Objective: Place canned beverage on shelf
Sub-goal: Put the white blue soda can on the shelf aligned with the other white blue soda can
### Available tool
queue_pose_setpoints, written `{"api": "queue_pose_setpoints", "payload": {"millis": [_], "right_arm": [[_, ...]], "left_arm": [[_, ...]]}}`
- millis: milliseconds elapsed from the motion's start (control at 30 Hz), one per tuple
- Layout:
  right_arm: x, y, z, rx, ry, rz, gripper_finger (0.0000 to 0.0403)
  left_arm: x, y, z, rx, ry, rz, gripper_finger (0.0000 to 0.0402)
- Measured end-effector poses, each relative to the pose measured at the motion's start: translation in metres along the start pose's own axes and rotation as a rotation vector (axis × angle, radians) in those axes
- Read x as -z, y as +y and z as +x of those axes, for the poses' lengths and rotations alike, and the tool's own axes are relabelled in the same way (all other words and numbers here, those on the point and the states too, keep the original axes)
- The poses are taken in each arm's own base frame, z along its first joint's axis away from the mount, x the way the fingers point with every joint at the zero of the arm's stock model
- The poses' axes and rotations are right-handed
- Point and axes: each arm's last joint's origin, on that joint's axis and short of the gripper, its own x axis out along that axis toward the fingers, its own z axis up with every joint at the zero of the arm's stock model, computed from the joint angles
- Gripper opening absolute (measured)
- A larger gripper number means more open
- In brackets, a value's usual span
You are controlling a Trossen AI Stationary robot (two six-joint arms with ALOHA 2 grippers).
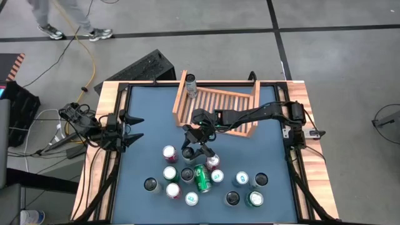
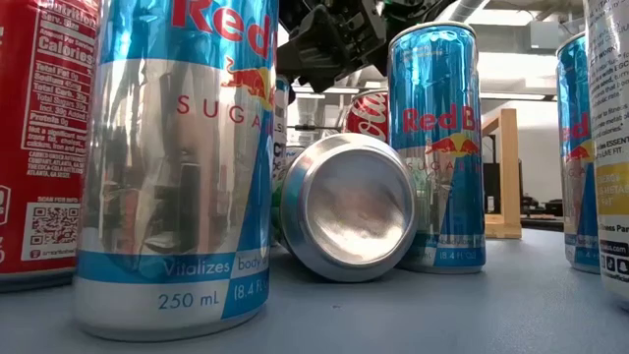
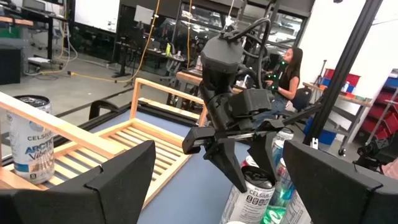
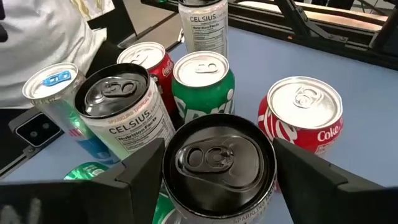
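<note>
The light wooden shelf [image 1: 219,103] lies at the table's far middle, with one white Celsius can [image 1: 190,85] standing in its far left corner. Several cans stand in a cluster at the table's near middle. My right gripper [image 1: 199,150] is open above that cluster, fingers pointing down on either side of a black-topped can [image 4: 217,163], which stands upright. That can also shows in the left wrist view [image 3: 252,190]. My left gripper [image 1: 139,128] is open and empty at the table's left edge. My right gripper's fingers [image 4: 144,171] stand close beside the top rim of the black-topped can, one on each side, coming from above. I cannot tell whether they touch it. The can stands on the table.
Close around the black-topped can stand a Celsius can [image 4: 118,109], a green can [image 4: 204,78], two red Coke cans [image 4: 303,112] and a blue-tabbed can [image 4: 53,81]. A green can [image 1: 202,179] lies on its side. A person [image 3: 289,74] sits beyond the table.
</note>
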Motion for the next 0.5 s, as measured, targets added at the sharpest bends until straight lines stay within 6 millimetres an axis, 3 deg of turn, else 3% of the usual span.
{"api": "queue_pose_setpoints", "payload": {"millis": [500], "right_arm": [[0.014,0.000,0.001,0.008,0.008,0.017,0.0265]], "left_arm": [[0.000,0.000,0.000,-0.006,-0.002,-0.001,0.0341]]}}
